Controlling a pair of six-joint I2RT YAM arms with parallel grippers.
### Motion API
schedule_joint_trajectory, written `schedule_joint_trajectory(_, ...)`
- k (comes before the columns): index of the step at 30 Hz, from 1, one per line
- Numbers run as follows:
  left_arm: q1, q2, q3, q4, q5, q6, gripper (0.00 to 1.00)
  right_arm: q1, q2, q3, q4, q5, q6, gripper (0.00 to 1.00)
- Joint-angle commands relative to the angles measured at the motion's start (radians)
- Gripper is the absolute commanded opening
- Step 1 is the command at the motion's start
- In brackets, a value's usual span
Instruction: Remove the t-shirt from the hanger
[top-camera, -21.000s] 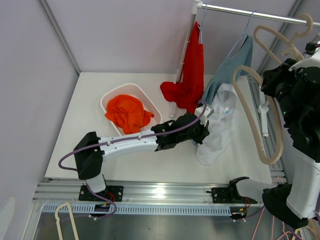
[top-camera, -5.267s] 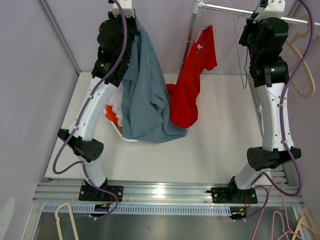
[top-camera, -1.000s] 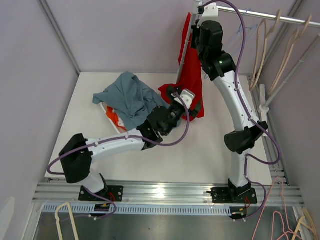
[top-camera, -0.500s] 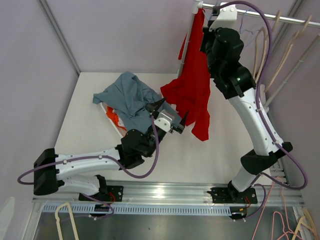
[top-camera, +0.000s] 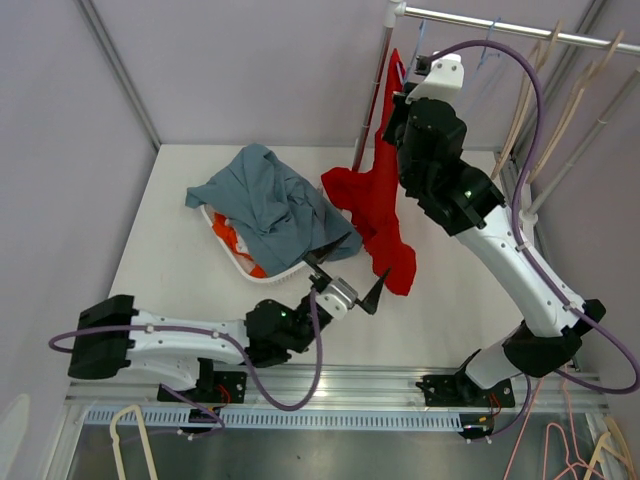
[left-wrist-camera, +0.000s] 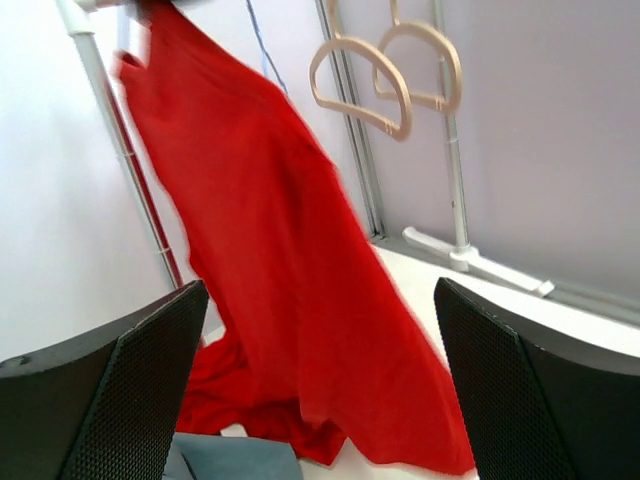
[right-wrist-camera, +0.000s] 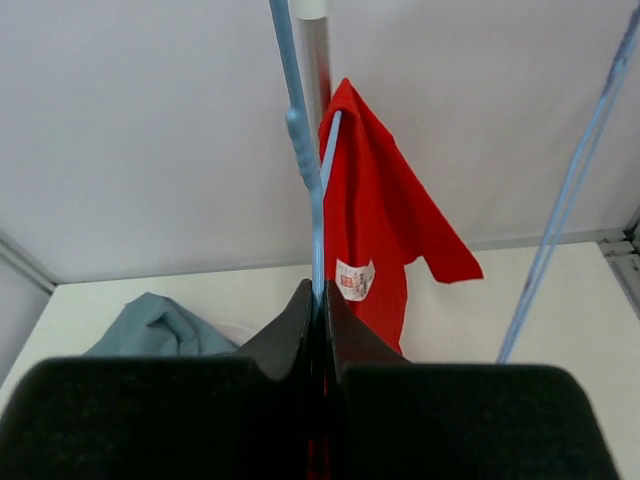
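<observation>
Red t-shirt hangs at upper centre of the overhead view beside the rack's upright pole, its lower end trailing onto the table. At lower centre the left gripper has its jaws spread wide with nothing between them, just right of a basket heaped with a grey-blue garment. From the left wrist, both fingers stand clear of the shirt at centre, with beige hangers at top. From the right wrist, the right gripper is pinched tight on the blue hanger wire, the shirt draped just behind.
</observation>
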Motion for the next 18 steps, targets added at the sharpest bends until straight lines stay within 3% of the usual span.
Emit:
schedule_joint_trajectory(1,-0.005,0.093,-0.017,0.276,0.016,0.08,0.99,0.077,-0.06,0.071,0.109,0.092,0.023,0.0)
schedule_joint_trajectory(7,0.017,0.203,0.077,0.22,0.019,0.007,0.99,0.183,-0.05,0.13,0.108,0.157,-0.053,0.0)
schedule_joint_trajectory(9,0.045,0.21,0.094,0.203,0.022,-0.044,0.92,0.201,-0.06,0.128,0.102,0.158,-0.053,0.0)
schedule_joint_trajectory(12,0.094,0.216,0.127,0.119,0.012,-0.127,0.55,0.22,-0.073,0.128,0.08,0.16,-0.046,0.0)
schedule_joint_trajectory(13,0.106,0.224,0.14,0.037,-0.003,-0.163,0.2,0.224,-0.077,0.128,0.076,0.16,-0.043,0.0)
schedule_joint_trajectory(14,0.131,0.227,0.179,-0.014,-0.021,-0.182,0.01,0.227,-0.08,0.127,0.069,0.161,-0.04,0.0)
schedule_joint_trajectory(18,0.13,0.22,0.261,-0.128,-0.046,-0.147,0.01,0.232,-0.093,0.078,0.123,0.189,-0.078,0.0)
